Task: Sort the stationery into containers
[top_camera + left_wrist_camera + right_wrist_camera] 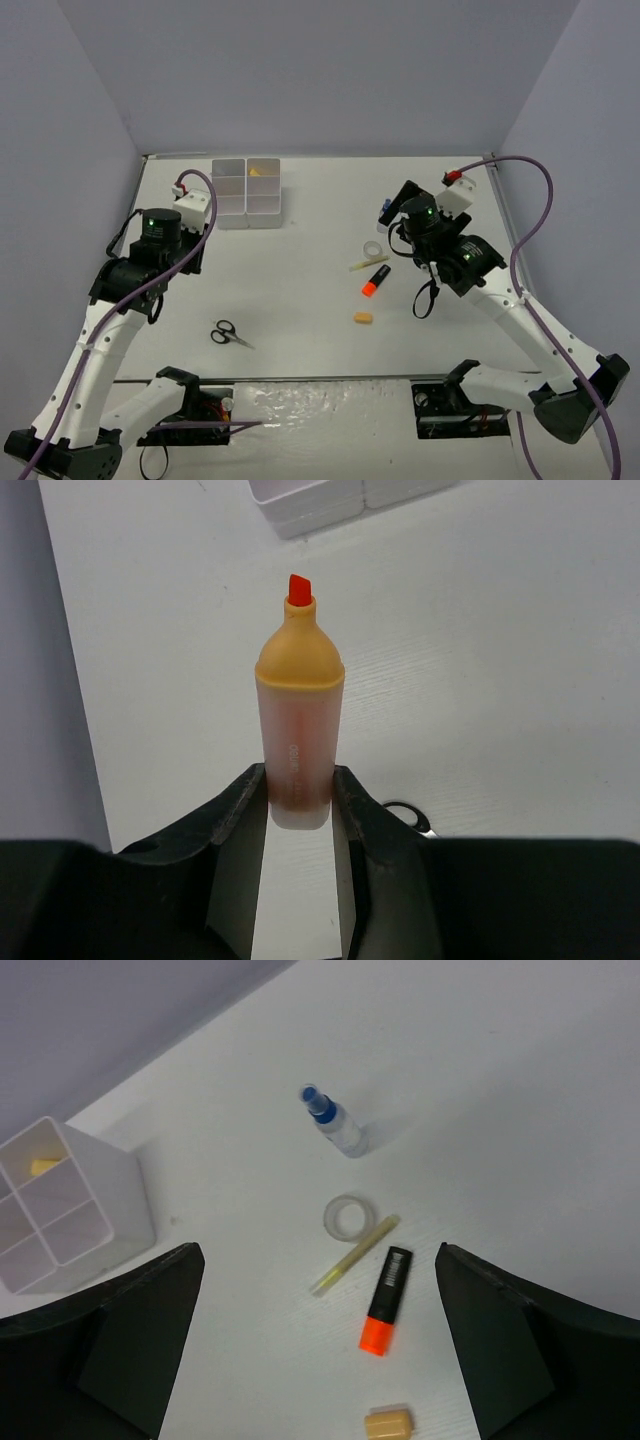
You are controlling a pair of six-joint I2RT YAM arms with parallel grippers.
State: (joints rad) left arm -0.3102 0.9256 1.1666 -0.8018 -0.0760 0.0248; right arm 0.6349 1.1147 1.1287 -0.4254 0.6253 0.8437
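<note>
Left gripper (300,792): jaws partly closed, clamped on the lower end of an uncapped orange marker (298,705). Pale translucent barrel, orange shoulder, red-orange chisel tip pointing away from the wrist towards the containers (320,502). In the overhead view this gripper sits just beside the block's left near corner.

Right gripper (315,1257): jaws spread wide, released, touching nothing. It hangs above a loose cluster on the table (300,300).

Under and ahead of it:
- thin yellow pen (355,1255), one end touching the clear tape roll (347,1218)
- black-capped orange marker (385,1300) just beside the pen
- small yellow eraser (388,1423) nearest the wrist
- blue-capped bottle (338,1128) standing upright, beyond the tape roll

Black-handled scissors (228,334) lie apart, near the left arm's base side.

The containers are a white block of six square compartments, at the far left of the table. One small yellow piece (256,172) lies in the far right compartment.
</note>
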